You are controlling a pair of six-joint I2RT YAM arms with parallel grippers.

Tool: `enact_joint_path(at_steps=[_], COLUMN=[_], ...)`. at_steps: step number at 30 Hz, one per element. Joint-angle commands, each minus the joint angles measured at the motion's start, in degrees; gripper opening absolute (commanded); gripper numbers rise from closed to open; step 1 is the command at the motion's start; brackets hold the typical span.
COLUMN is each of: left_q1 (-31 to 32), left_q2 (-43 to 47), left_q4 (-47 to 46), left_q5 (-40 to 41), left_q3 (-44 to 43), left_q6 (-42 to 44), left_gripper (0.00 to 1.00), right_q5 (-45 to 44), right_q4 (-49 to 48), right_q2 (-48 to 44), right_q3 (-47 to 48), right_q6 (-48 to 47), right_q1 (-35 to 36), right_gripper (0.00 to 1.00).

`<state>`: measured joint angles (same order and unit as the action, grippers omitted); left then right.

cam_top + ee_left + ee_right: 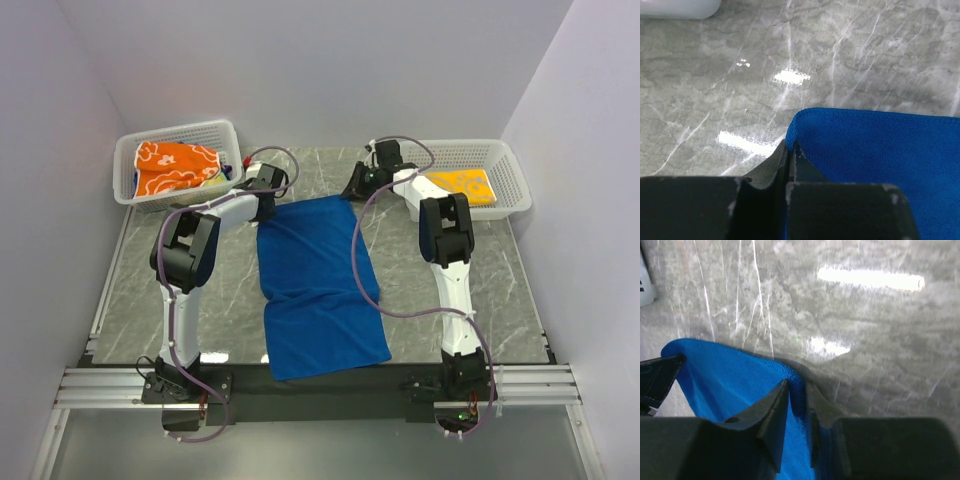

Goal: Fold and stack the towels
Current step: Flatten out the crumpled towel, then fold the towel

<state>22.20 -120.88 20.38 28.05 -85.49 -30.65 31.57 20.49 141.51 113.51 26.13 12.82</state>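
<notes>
Left hand (790, 152) clamps one far corner of the blue towel (315, 290); right hand (797, 390) narrowly pinches another.

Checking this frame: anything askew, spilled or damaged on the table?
Only the plain royal blue cloth towel: it lies slanted on the grey marble table, its near end overhanging the front edge. The left fingers and right fingers pinch its far corners. Nothing looks spilled or damaged.
</notes>
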Motion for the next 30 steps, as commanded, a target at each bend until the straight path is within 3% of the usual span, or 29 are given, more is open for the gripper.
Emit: enact_joint_path(at_steps=[1, 2, 6, 19, 30], left_q1=[-0.6, -0.7, -1.5, -3.6, -9.2], left_q2=[0.7, 0.8, 1.3, 5.7, 0.0], left_q4=[-1.3, -1.4, -1.7, -5.0, -10.2], left_q5=[-0.5, -0.5, -0.5, -5.4, -16.4], left_q3=[0.2, 0.2, -0.5, -7.5, -21.4], left_q6=[0.6, 0.7, 1.5, 8.9, 13.3], left_gripper=[0.01, 0.01, 0.01, 0.01, 0.01], right_q5=[0.1, 0.2, 0.0, -14.0, -17.2], right_q4=[-1.2, -1.7, -2.4, -3.3, -7.4], right_q2=[2.2, 1.8, 0.2, -13.8, -11.8], right_q3=[2.5, 2.4, 1.9, 0.6, 11.9], right_q6=[0.2, 0.1, -2.7, -17.2, -22.5], right_q1=[-0.3, -0.3, -0.4, -1.2, -3.5], right_gripper=[0.20, 0.10, 0.00, 0.00, 0.00])
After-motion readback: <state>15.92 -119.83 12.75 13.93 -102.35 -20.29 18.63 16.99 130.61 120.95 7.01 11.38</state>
